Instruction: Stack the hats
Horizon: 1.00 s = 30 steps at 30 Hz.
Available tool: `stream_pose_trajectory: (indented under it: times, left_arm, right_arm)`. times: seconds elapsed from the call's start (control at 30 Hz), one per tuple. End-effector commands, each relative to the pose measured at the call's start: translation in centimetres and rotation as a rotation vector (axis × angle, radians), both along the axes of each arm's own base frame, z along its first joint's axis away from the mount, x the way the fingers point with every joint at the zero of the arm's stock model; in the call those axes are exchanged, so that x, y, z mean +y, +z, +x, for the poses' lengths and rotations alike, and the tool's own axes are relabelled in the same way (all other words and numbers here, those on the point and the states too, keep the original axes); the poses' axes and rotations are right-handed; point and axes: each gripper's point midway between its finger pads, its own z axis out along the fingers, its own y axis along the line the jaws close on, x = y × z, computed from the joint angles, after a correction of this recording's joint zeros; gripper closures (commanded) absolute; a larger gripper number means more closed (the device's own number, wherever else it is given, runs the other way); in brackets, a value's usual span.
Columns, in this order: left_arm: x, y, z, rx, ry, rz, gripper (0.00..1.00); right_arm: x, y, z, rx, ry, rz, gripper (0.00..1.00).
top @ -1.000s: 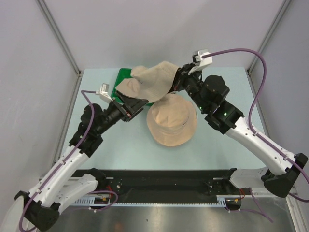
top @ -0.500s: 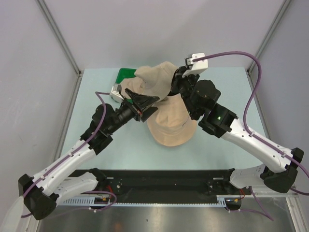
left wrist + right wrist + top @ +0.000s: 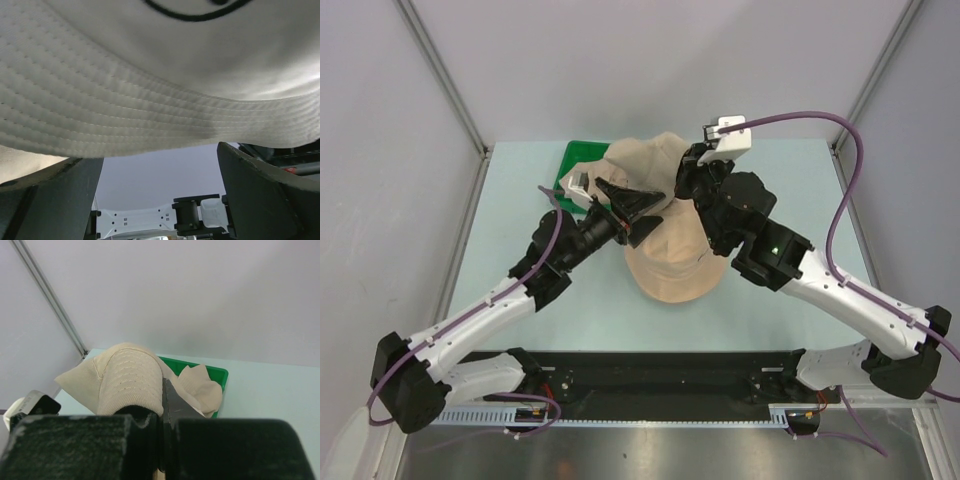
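Note:
One beige hat [image 3: 675,262] lies crown up on the table. My right gripper [image 3: 684,186] is shut on the brim of a second beige hat [image 3: 645,160] and holds it in the air, over the far edge of the lying hat. In the right wrist view this hat [image 3: 129,380] drapes over to the left of the closed gripper [image 3: 164,390]. My left gripper [image 3: 632,203] is open just under the held hat's near-left brim. In the left wrist view the stitched brim [image 3: 150,115] spans above the spread fingers [image 3: 270,195]. A third beige hat [image 3: 201,386] lies in the green tray.
The green tray [image 3: 578,158] sits at the table's far left, partly covered by the held hat; it also shows in the right wrist view [image 3: 220,374]. Grey walls with metal corner posts [image 3: 440,80] close off the back and sides.
My left arm reached forward and right, and its gripper now stands open under the held hat's brim. The right gripper kept the hat about where it was, over the lying hat.

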Motion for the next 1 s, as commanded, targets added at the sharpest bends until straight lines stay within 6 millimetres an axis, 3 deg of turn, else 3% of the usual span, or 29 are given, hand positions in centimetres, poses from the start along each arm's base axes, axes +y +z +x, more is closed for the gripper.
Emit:
stream_pose_trajectory:
  times: [0.0,0.1,0.3,0.43,0.6,0.63,0.8,0.9,0.93,0.97]
  left_arm:
    - [-0.9,3.7,-0.8,-0.044,-0.034,-0.11,0.0]
    - [-0.8,3.9,-0.3,-0.053,-0.008,-0.118,0.0]
    - [1.4,5.6,0.6,-0.124,0.128,-0.163,0.03]
    - [2.6,6.2,0.8,-0.156,0.184,-0.178,0.14]
    - [3.2,5.3,0.9,-0.131,0.215,-0.15,0.28]
    - [3.3,5.0,0.9,-0.121,0.22,-0.143,0.37]
    - [4.0,3.9,1.3,-0.093,0.261,-0.132,0.53]
    - [4.4,3.1,1.4,-0.086,0.28,-0.117,0.75]
    - [4.4,2.4,1.6,-0.077,0.287,-0.097,0.92]
    - [4.6,2.2,1.8,-0.072,0.294,-0.089,1.0]
  right_arm:
    - [-2.7,2.9,-1.1,-0.037,-0.049,0.092,1.0]
    - [-2.7,2.7,-1.5,-0.026,-0.044,0.098,1.0]
    - [-3.6,0.3,-2.4,0.035,-0.049,0.067,1.0]
    - [-3.8,-1.5,-3.1,0.078,-0.031,0.057,1.0]
    - [-3.5,-2.8,-4.5,0.086,0.035,0.034,1.0]
    - [-3.2,-2.9,-4.8,0.078,0.062,0.024,1.0]
    - [-2.3,-4.5,-6.1,0.075,0.147,-0.035,1.0]
    - [-2.5,-6.1,-6.7,0.084,0.125,-0.1,1.0]
    - [-3.2,-6.6,-6.5,0.092,0.082,-0.112,1.0]
    - [-3.9,-7.1,-6.4,0.103,0.049,-0.128,1.0]
